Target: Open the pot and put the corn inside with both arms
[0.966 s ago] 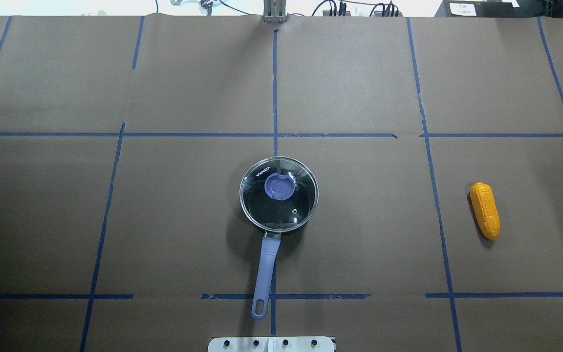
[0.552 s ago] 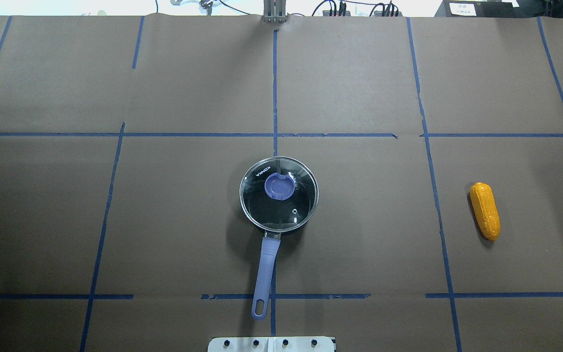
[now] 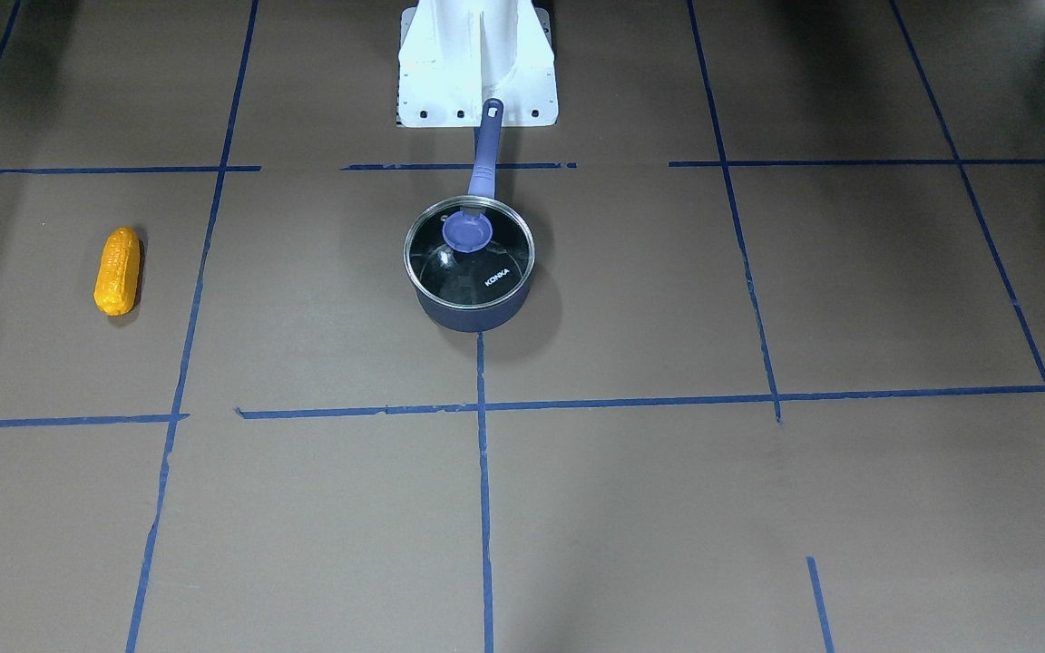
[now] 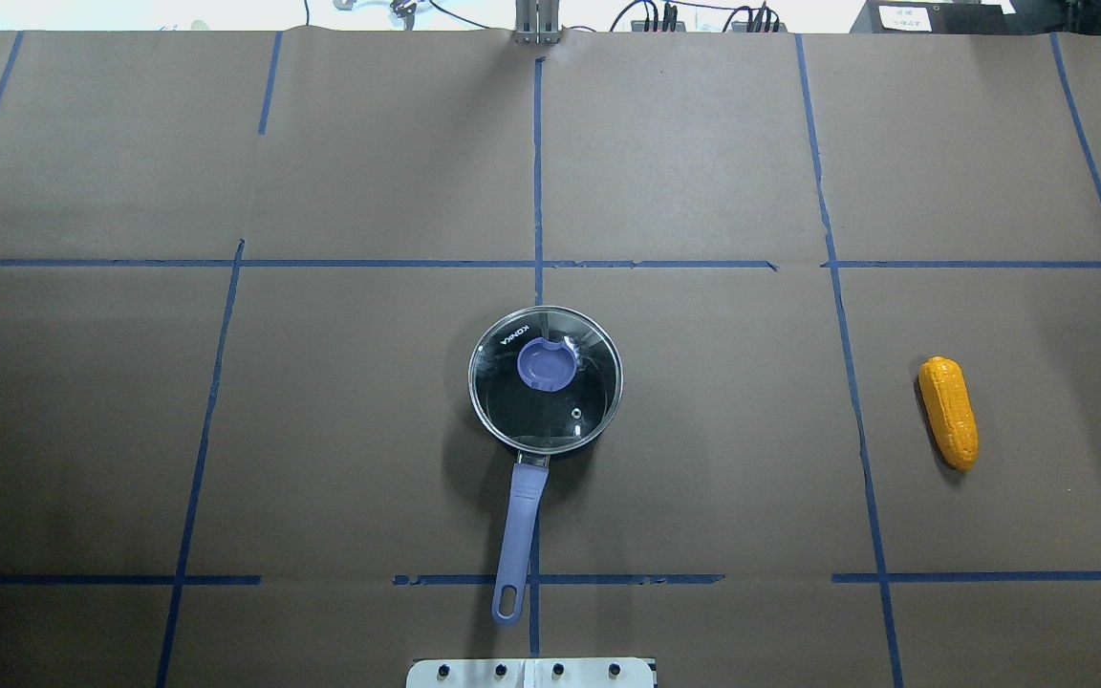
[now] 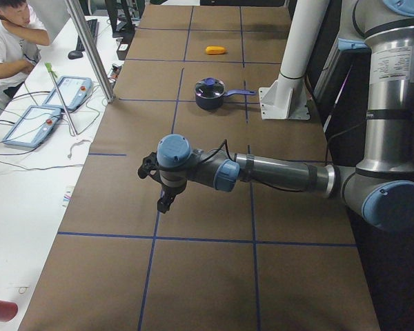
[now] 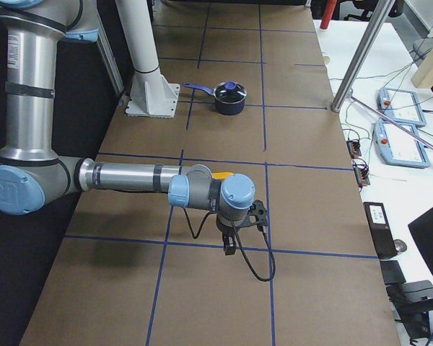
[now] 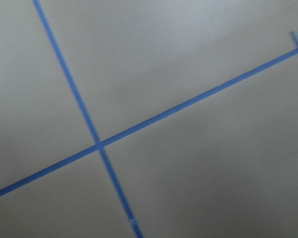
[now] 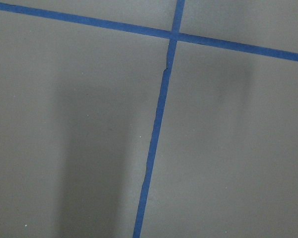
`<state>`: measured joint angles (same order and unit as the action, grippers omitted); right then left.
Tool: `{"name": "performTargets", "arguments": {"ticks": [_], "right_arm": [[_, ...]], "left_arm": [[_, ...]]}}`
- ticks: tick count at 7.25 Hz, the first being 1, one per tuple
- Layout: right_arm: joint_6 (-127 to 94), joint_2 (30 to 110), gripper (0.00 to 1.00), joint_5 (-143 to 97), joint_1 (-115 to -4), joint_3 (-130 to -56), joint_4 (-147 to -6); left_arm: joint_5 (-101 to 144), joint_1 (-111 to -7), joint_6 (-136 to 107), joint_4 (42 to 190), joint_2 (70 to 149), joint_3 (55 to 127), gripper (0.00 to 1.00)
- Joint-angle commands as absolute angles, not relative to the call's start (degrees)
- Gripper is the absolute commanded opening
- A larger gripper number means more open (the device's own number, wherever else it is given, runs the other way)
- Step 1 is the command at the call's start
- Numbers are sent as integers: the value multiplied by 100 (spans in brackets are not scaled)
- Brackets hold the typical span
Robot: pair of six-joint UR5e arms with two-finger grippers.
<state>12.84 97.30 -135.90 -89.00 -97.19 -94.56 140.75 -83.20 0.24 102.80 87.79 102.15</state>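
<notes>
Nothing on the table (image 4: 703, 172) has shifted over the last second: pot, lid and corn lie exactly where they lay before.

The pot (image 3: 471, 316) stands upright near the middle of the table, close to the robot's side. Its purple-blue handle (image 4: 520, 521) points straight back toward the white base plate (image 4: 531, 673). The glass lid (image 4: 565, 411) sits squarely on the rim, closing the pot, with its purple knob (image 4: 545, 364) on top.

The corn (image 4: 948, 413) lies flat on the table well off to the robot's right, far from the pot. Its length runs roughly toward and away from the robot.

Neither arm shows in the overhead or front views. The left arm (image 5: 276, 172) reaches out low over the table's left end, its left pincer (image 5: 165, 202) hanging above the brown paper, far from the pot. The right arm (image 6: 123, 176) does likewise at the right end, its right pincer (image 6: 229, 245) pointing down near the corn. Whether either pincer stands apart or together I cannot tell. Both wrist views show only paper and blue tape lines (image 8: 156, 124).
</notes>
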Motion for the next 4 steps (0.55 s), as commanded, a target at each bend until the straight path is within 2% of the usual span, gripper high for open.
{"name": "performTargets", "arguments": {"ticks": [1,3,4], "right_arm": [[1292,9729,100,-13676,-8868,-9712,-9457],[1292,9729,100,-13667,-8868,-9712,-9457],[1292,9729,100,-13676,-8859,-9712,-9448]], "left_arm": [[13286,-6794,-2432,10591,9164,10859,100],[12388,-5088,-5086,10216,10321,11135,100],[11827,-4175,-5837,9012,11406,11144,100]]}}
